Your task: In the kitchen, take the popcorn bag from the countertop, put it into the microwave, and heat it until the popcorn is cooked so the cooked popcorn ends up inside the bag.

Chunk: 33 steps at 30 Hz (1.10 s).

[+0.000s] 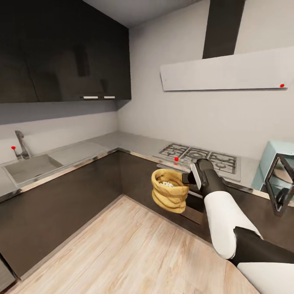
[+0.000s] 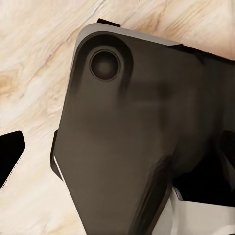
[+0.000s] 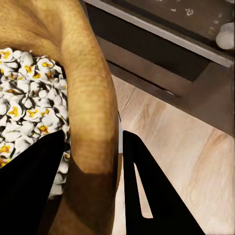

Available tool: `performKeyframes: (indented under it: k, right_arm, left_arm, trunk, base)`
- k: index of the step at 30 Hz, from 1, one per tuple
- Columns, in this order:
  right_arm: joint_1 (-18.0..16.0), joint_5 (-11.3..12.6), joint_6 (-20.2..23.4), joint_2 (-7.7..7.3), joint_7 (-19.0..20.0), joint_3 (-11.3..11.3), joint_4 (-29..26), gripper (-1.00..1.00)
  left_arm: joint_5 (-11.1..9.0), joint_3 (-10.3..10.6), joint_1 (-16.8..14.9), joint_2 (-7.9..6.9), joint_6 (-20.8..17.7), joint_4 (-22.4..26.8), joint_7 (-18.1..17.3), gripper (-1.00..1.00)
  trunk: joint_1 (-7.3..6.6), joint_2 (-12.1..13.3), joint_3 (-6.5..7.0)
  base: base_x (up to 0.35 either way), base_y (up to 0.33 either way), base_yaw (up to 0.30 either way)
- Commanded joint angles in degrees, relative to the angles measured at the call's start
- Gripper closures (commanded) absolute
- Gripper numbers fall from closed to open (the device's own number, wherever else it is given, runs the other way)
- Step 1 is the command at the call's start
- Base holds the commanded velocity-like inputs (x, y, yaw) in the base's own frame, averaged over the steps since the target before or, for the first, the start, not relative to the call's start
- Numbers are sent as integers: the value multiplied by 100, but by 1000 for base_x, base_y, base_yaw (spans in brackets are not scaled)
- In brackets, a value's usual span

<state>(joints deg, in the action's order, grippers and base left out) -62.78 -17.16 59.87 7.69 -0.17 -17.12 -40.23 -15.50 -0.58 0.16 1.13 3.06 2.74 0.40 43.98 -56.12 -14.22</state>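
Observation:
The tan popcorn bag (image 1: 169,192) hangs in the air over the wooden floor, in front of the dark cabinets below the hob. White popcorn (image 1: 166,183) fills it. My right gripper (image 1: 185,179) is shut on its rolled rim from the right. In the right wrist view one black finger lies over the popcorn (image 3: 29,98) and the other outside the bag (image 3: 93,112), with the gripper (image 3: 93,137) pinching the wall between them. The pale-blue microwave (image 1: 273,159) stands at the far right on the grey countertop (image 1: 134,143), its dark glass door (image 1: 281,183) swung open. The left wrist view shows a dark robot part (image 2: 132,137) over floorboards.
A gas hob (image 1: 200,157) sits on the countertop behind the bag, under a white hood (image 1: 224,73). A sink (image 1: 28,167) with a tap (image 1: 22,145) lies at the left. Dark wall cabinets (image 1: 61,53) hang above. Open wooden floor (image 1: 122,245) spreads in front.

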Motion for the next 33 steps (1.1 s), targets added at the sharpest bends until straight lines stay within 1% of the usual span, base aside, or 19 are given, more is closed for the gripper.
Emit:
performKeyframes:
  k: [1, 5, 10, 26, 28, 33]
  right_arm:
    - [-6, -11, 13, 6, -1, -27, 1, 100]
    - [-6, -10, 13, -3, -3, -28, 6, 100]
    - [-6, 0, 13, -65, -1, -28, 10, 100]
    - [-6, 2, 13, -75, 1, -28, 13, 100]
    - [-6, 2, 13, -101, 4, -28, 15, 100]
    - [-6, 2, 13, -112, 5, -28, 10, 100]
  left_arm:
    - [-23, -3, 2, 1, 10, 7, 4, -100]
    - [-23, -5, 2, -2, 10, 7, 4, -100]
    - [-23, -12, 2, -1, 10, 7, 4, -100]
    - [-23, -12, 2, -6, 10, 7, 4, -100]
    - [-23, -12, 2, -5, 10, 7, 4, -100]
    - [-23, -12, 2, -6, 10, 7, 4, -100]
  trunk:
    - [1, -5, -7]
    - [1, -5, -7]
    - [1, -5, -7]
    - [1, -5, -7]
    - [1, -5, -7]
    - [1, -5, -7]
  base:
    - [0, 0, -284]
    - [0, 0, -284]
    - [0, 0, -284]
    - [0, 0, -283]
    - [0, 0, -283]
    - [0, 0, -239]
